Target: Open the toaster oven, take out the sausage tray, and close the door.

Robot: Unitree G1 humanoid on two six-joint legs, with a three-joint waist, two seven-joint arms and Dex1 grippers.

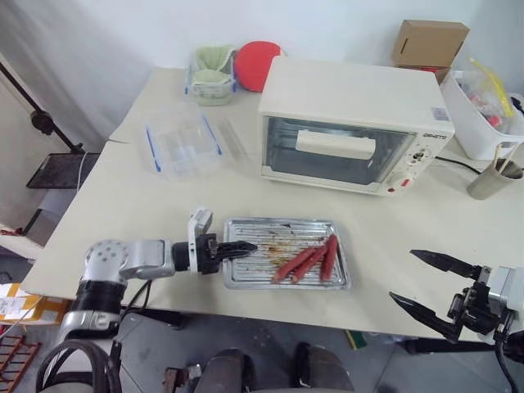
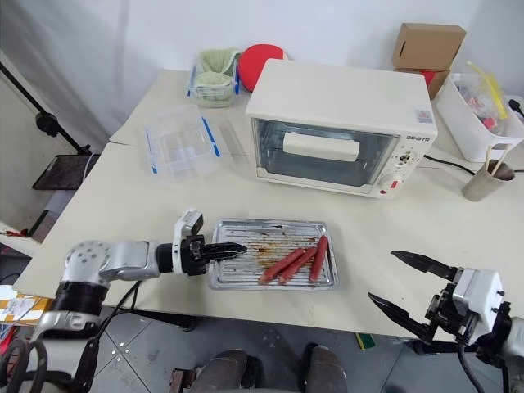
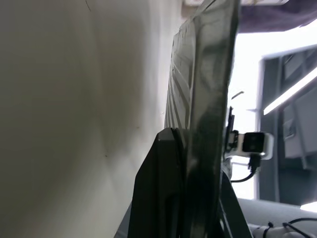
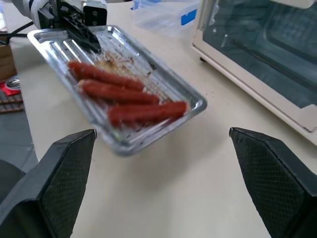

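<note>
- My left pincer (image 1: 239,247) is clamped on the left rim of the tray (image 1: 286,278), which lies on the table (image 1: 147,205) before the oven (image 1: 352,123).
- Thin stiff metal, greasy: likely slippery, best held by the rim.
- Three sausages (image 1: 309,260), loose, could roll.
- One oven, door (image 1: 336,149) closed.
- My right pincer (image 1: 426,282) gapes empty.

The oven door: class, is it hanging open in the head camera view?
No. The door stands upright and shut against the oven, while the tray already lies on the table in front.
</note>
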